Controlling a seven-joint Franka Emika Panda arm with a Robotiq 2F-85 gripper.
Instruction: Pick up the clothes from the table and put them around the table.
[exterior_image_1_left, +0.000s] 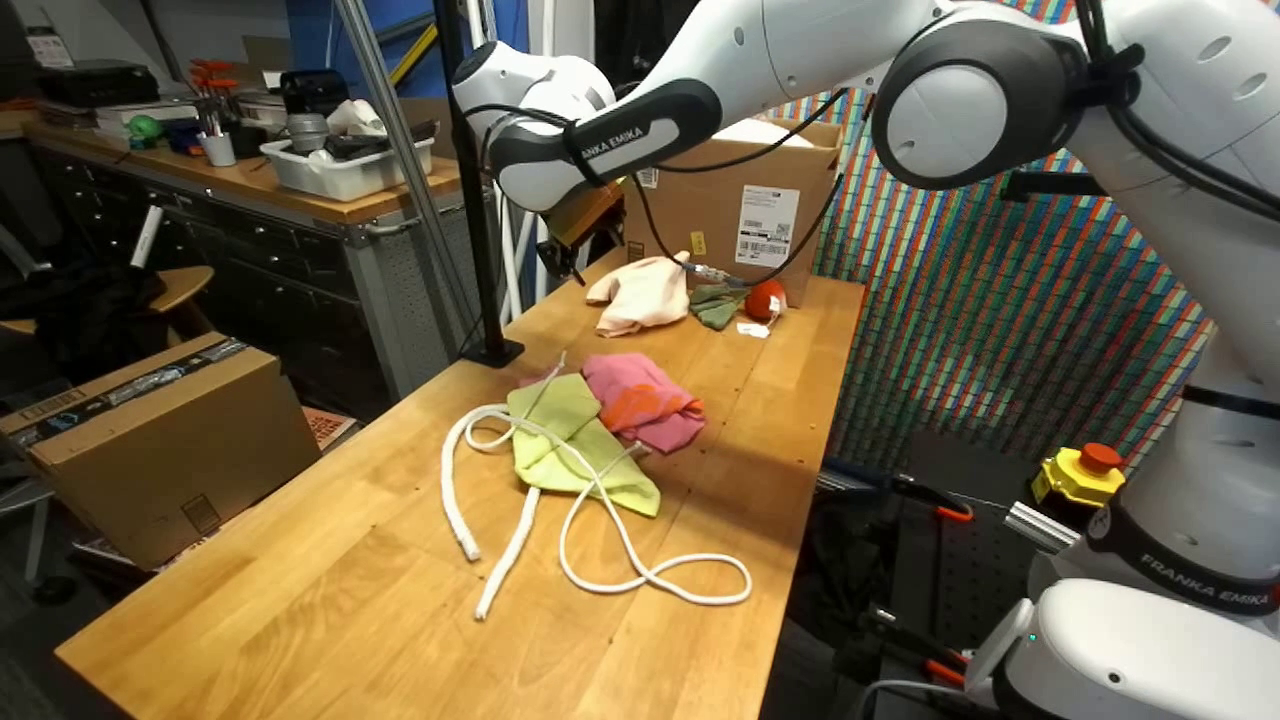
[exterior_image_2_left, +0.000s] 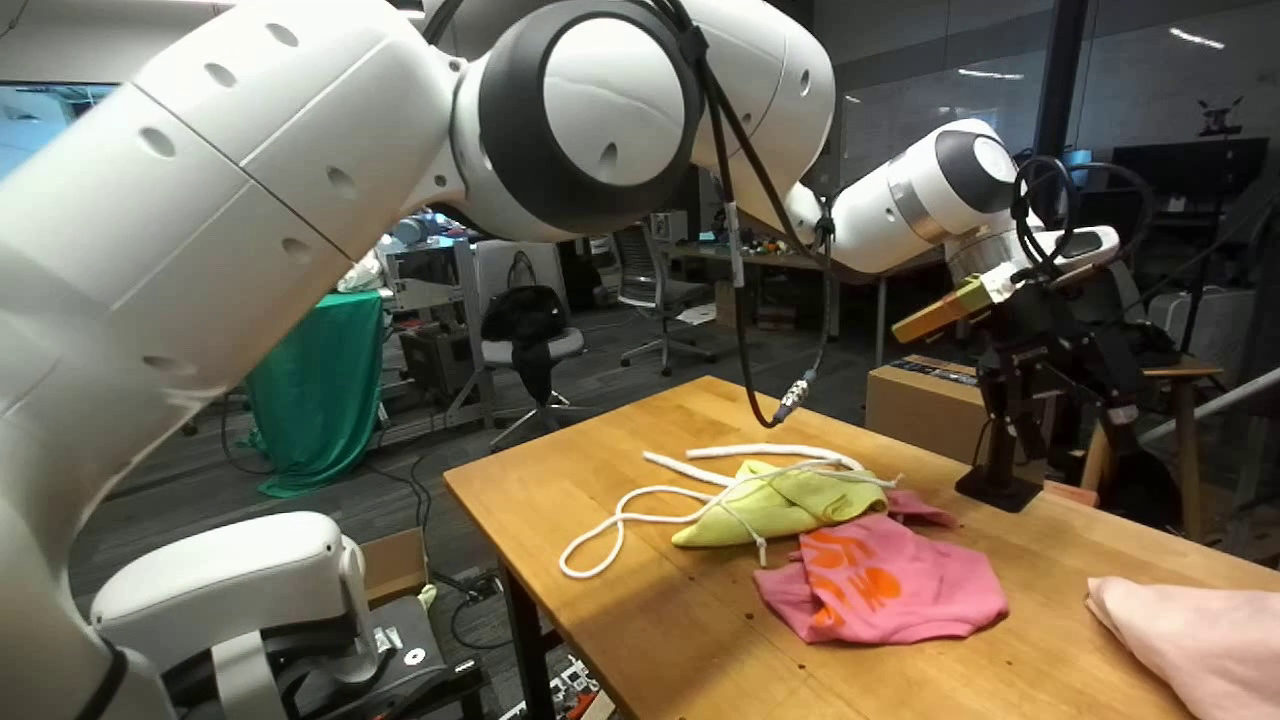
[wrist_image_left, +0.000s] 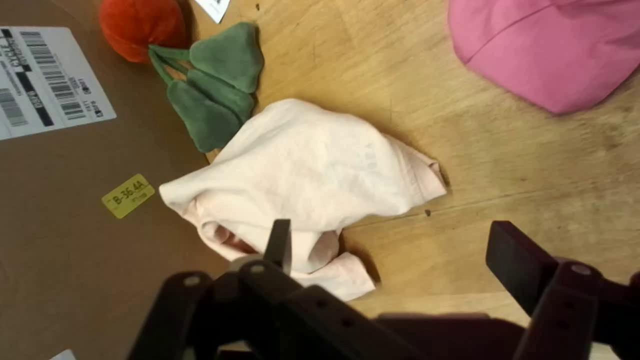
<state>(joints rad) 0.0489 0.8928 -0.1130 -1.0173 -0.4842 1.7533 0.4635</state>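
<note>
The butcher-block tabletop (wrist_image_left: 510, 175) lies below the gripper (wrist_image_left: 395, 252), jaws spread wide; a cluttered workbench (exterior_image_1_left: 290, 255) stands well apart. Cream garment (wrist_image_left: 310, 165) lies beneath, long axis roughly parallel to the jaw span, one end toward the cardboard box (wrist_image_left: 105, 260).

Office chair (exterior_image_2_left: 640, 268) on dark floor (exterior_image_2_left: 605, 385)

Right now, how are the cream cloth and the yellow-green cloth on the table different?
The cream cloth is pale, while the yellow-green cloth is bright. A white cord runs across the yellow-green cloth; the wrist view shows none on the cream cloth. The cream cloth lies beside a cardboard box; the yellow-green cloth lies farther from it, touching the pink cloth. Both are crumpled, soft-looking and resting on the wooden table.
</note>
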